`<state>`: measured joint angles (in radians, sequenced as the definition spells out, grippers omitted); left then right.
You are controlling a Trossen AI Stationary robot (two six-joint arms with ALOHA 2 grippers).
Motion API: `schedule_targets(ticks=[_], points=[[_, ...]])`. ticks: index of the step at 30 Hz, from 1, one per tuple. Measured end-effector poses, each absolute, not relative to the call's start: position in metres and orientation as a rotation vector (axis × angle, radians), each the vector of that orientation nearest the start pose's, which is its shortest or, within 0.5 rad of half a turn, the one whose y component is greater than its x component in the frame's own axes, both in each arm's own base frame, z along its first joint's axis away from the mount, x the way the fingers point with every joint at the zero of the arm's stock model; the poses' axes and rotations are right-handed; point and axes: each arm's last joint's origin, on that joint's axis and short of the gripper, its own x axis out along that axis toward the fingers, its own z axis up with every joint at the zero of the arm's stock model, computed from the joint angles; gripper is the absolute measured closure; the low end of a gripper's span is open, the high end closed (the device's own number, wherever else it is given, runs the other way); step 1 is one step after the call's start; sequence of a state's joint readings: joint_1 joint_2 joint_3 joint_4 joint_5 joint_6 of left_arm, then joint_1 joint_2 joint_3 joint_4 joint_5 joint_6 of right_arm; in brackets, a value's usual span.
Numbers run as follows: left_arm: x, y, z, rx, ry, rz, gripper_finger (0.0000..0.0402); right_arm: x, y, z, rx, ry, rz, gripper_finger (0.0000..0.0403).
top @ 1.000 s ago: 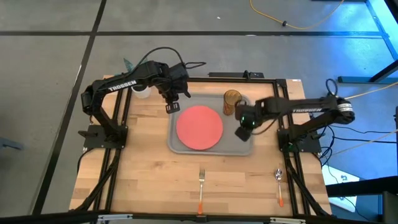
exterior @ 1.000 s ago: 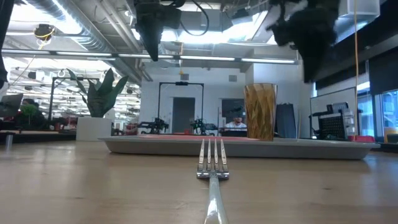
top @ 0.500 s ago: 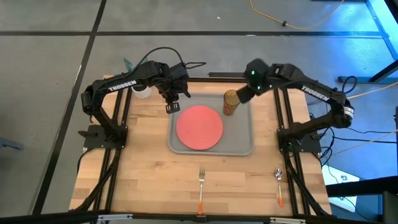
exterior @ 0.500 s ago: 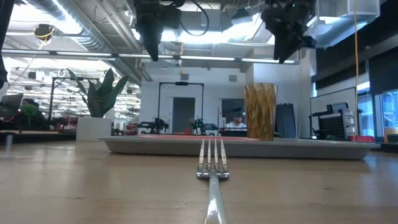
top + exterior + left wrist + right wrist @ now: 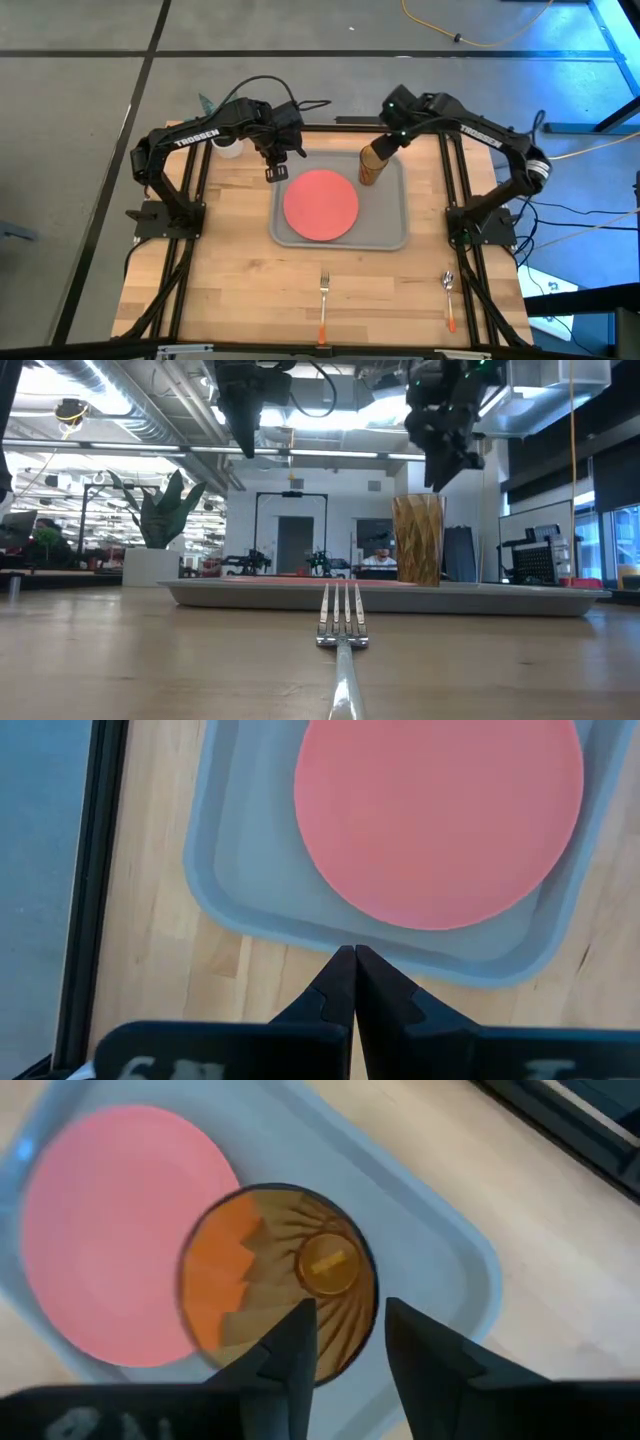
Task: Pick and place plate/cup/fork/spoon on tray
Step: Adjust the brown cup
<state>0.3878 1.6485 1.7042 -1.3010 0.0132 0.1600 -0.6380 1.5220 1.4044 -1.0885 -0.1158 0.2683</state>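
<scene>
The grey tray (image 5: 385, 225) lies at the table's middle. The coral plate (image 5: 321, 204) rests flat on it, and the amber cup (image 5: 372, 165) stands upright on its far right corner. My right gripper (image 5: 345, 1350) hovers open just above the cup (image 5: 280, 1280), near the cup's far rim (image 5: 445, 465). My left gripper (image 5: 275, 172) hangs shut above the tray's far left corner (image 5: 240, 910). The fork (image 5: 323, 300) and the spoon (image 5: 449, 295) lie on the wood near the front edge.
A white pot with a green plant (image 5: 226, 148) stands at the far left corner. Dark frame rails run along the table's left, right and far sides. Bare wood stretches between the tray and the fork (image 5: 342, 630).
My right gripper has swung from low over the tray's right part up and toward the far edge, and now stands above the cup. The cup, plate, fork and spoon have stayed in place.
</scene>
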Motion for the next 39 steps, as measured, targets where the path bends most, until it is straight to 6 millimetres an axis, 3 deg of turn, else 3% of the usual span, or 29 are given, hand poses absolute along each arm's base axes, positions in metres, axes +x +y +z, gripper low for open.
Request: schedule_targets(ticks=[14,18,21,31,39], points=[[0.290,0.118,0.349,-0.111,1.245,0.225,0.0401,0.257,-0.189,0.266,0.599,1.255,-0.609,0.0287],[0.290,0.118,0.349,-0.111,1.245,0.225,0.0401,0.260,-0.192,0.257,0.580,1.292,-0.584,0.0343],[0.290,0.118,0.349,-0.111,1.245,0.225,0.0401,0.259,-0.193,0.257,0.558,1.305,-0.566,0.0387],[0.290,0.118,0.349,-0.105,1.246,0.221,0.0401,0.245,-0.205,0.276,0.532,1.366,-0.640,0.0393],[0.290,0.118,0.349,-0.105,1.246,0.221,0.0401,0.235,-0.207,0.262,0.562,1.417,-0.639,0.0393]])
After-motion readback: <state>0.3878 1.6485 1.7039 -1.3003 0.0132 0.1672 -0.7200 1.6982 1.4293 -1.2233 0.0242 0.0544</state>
